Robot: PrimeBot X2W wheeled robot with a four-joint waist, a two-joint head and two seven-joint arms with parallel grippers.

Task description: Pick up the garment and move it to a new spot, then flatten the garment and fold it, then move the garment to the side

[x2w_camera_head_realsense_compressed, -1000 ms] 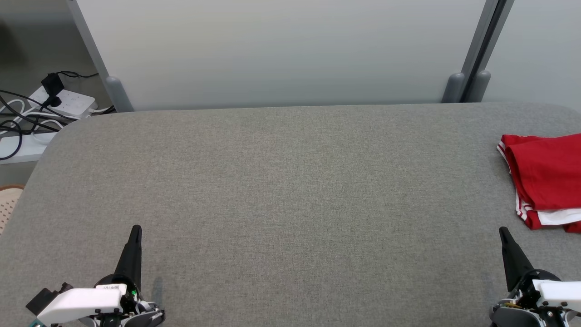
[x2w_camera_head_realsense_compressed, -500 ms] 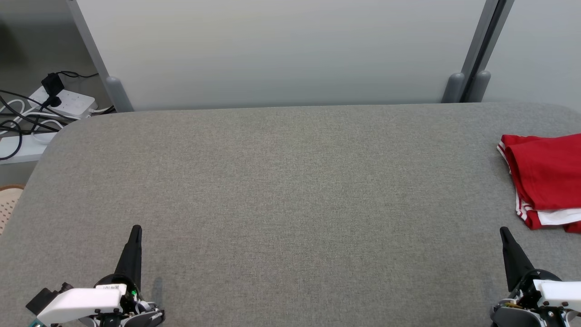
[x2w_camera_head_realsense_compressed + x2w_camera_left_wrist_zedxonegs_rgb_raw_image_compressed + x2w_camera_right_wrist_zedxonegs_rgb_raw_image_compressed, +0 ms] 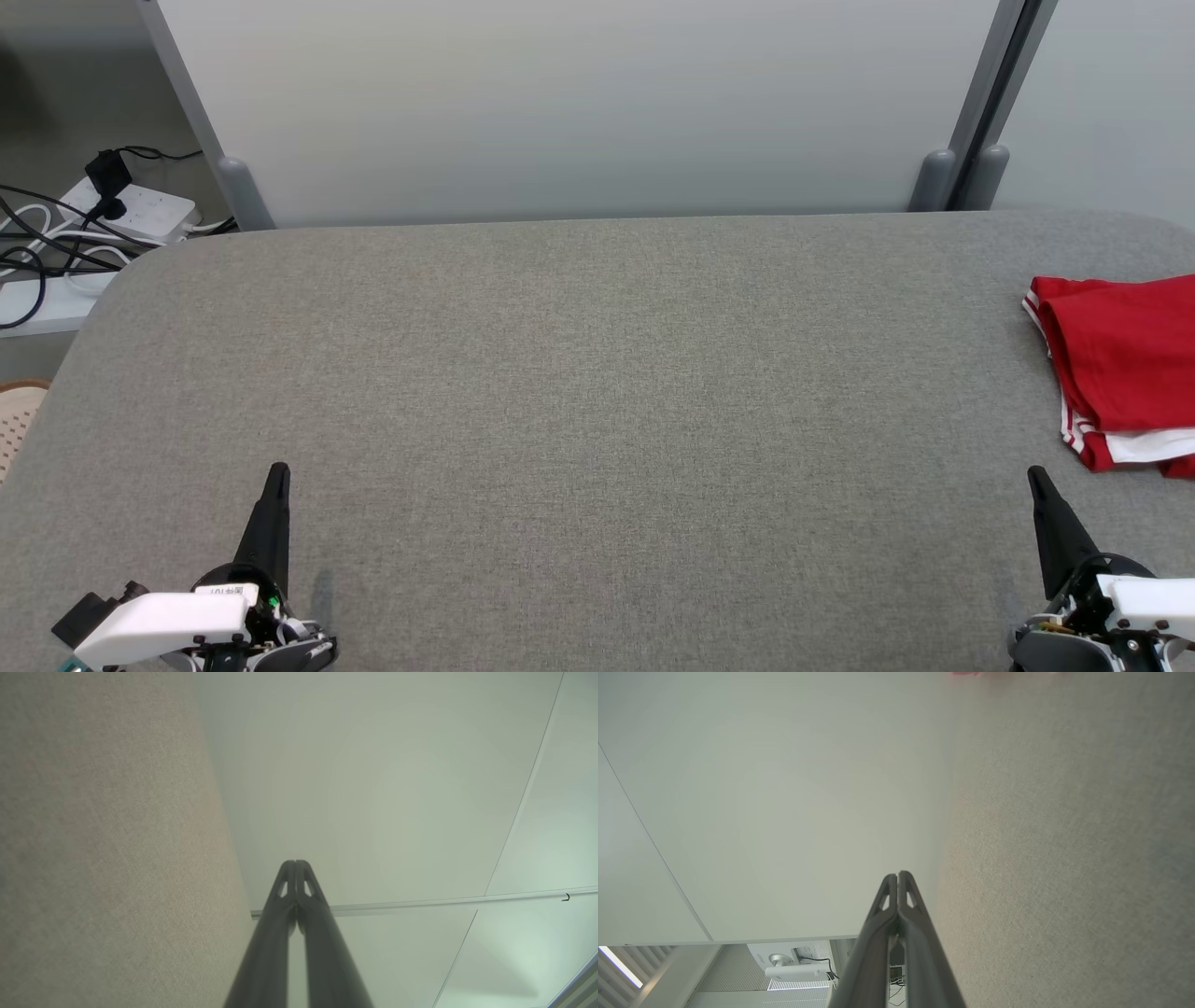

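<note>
- Your left gripper [image 3: 277, 472] and right gripper [image 3: 1034, 476] are both pinched tight and hold nothing.
- They rest low over the grey table [image 3: 597, 373], just like a second ago. Nothing has moved.
- The red garment [image 3: 1125, 359] lies at the table's right edge, near your right gripper but not touching it. It looks folded, so the job may be done.

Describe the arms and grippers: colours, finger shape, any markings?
The left gripper and right gripper look alike: two long, dark, tapering fingers on a round black base, with a white housing beside it. The wrist views show a small teardrop cut-out near each fingertip. The left one carries a small white label with print too small to read, and a green spot next to it.
</note>
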